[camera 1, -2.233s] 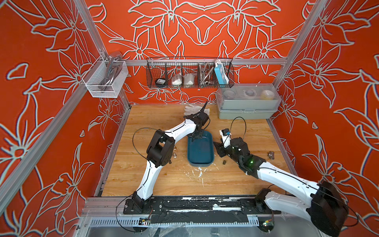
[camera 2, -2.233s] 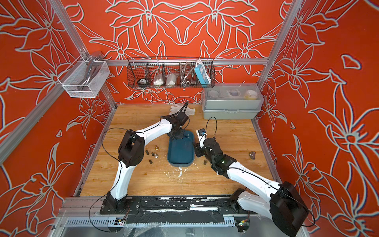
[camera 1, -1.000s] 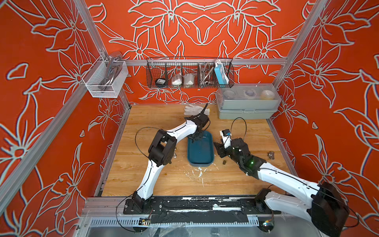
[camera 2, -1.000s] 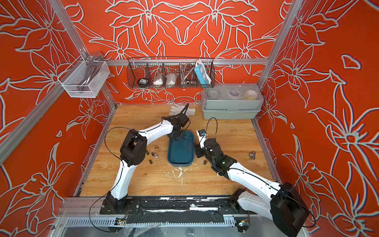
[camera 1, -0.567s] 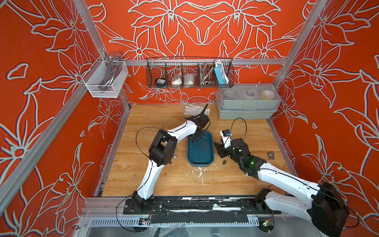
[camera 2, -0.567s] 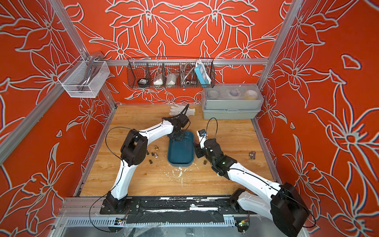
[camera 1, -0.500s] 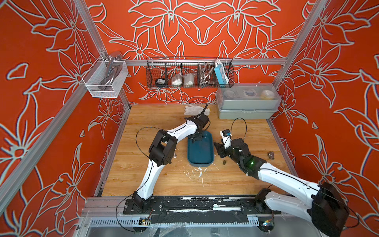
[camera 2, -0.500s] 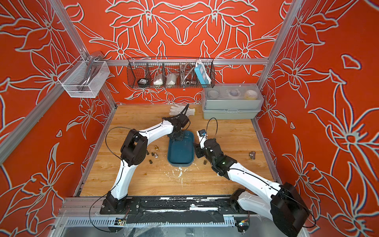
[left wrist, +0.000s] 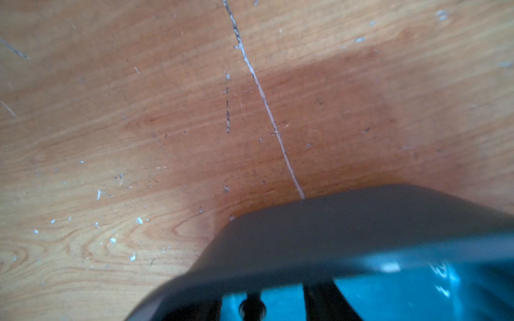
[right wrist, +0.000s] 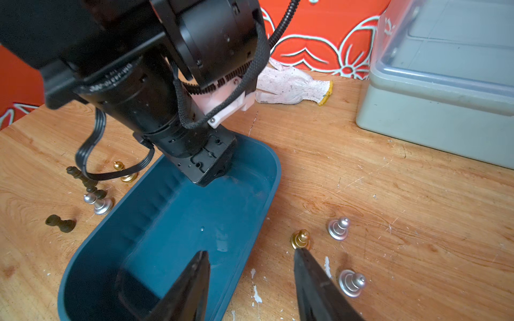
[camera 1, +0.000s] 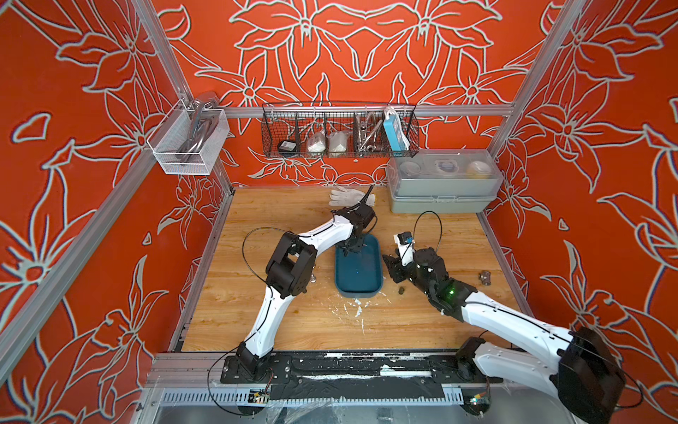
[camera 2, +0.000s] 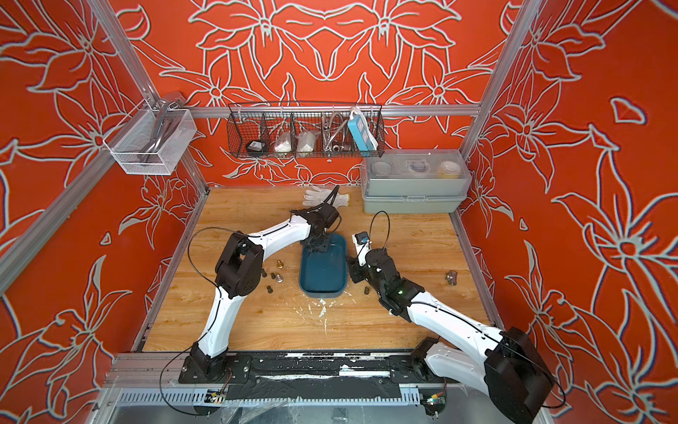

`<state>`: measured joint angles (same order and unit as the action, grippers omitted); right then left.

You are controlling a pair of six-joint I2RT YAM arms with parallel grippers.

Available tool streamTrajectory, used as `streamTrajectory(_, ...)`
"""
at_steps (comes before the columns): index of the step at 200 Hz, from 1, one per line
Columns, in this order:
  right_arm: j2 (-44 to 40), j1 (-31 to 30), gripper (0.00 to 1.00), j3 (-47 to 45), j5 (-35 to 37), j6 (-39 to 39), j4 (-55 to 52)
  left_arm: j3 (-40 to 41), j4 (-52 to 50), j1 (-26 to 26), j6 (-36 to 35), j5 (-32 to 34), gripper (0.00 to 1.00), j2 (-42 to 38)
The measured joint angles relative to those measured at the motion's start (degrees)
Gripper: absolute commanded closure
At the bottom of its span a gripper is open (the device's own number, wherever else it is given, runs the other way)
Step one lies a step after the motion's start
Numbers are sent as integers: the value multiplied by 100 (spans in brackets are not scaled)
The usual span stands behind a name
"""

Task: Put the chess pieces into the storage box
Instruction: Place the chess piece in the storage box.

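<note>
Table (camera 1: 279, 216): light wood, white scuffs at 6 o'clock.
Storage box (camera 1: 361, 273): centre.
Chess pieces (camera 2: 279, 279): loose cluster at 9 o'clock of the box, others at 3 o'clock.
Glove (camera 1: 346, 196): 12 o'clock edge.
Grey box (camera 1: 440, 203): 1 o'clock corner.

Cannot name the small dark blob (left wrist: 251, 307) between the left gripper (left wrist: 267, 303) fingers in the left wrist view: blurred, like the storage box (left wrist: 333, 230) rim, and clipped by the edge. From the right wrist view, cannot see those fingertips behind the black wrist body (right wrist: 205, 155), nor the right gripper (right wrist: 250, 251) fingers' roots, cut off by the frame. Cannot sort the chess pieces (camera 2: 273, 275) by kind in both top views, too small.
</note>
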<state>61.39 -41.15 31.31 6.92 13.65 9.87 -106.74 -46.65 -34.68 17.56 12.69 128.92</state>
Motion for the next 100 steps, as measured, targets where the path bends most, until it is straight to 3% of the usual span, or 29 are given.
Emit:
streamTrajectory(57,0,0,47,0,0,0,7,343,90,-15,33,-142,49,-942)
streamTrajectory(100,-39,0,45,0,-66,0,-2,1458,382,46,188,-385,53,-2282)
